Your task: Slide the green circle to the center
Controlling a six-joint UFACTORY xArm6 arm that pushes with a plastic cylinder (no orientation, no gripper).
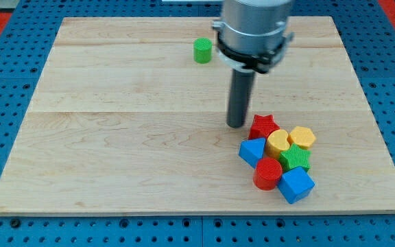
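The green circle (202,51) stands alone near the top edge of the wooden board (115,137), about on the board's middle line. Nothing touches it.

From the green circle, my tip (236,125) lies toward the view's bottom and somewhat to the view's right, well apart from it, resting on the board near its centre. I carry no jaws: my end is a single straight dark rod, so nothing spreads, presses together or pinches, and the rod holds nothing.

Further from the green circle, beyond my tip toward the view's bottom right, a cluster of blocks sits packed together. The red star (262,126) is the cluster's nearest member to the green circle and lies just beside my tip on the view's right; whether they touch I cannot tell. Past it are a yellow round block (278,142), a yellow hexagon (302,137), a blue block (252,151), a green star-like block (295,159), a red cylinder (267,173), and, farthest of all, a blue cube (296,184).
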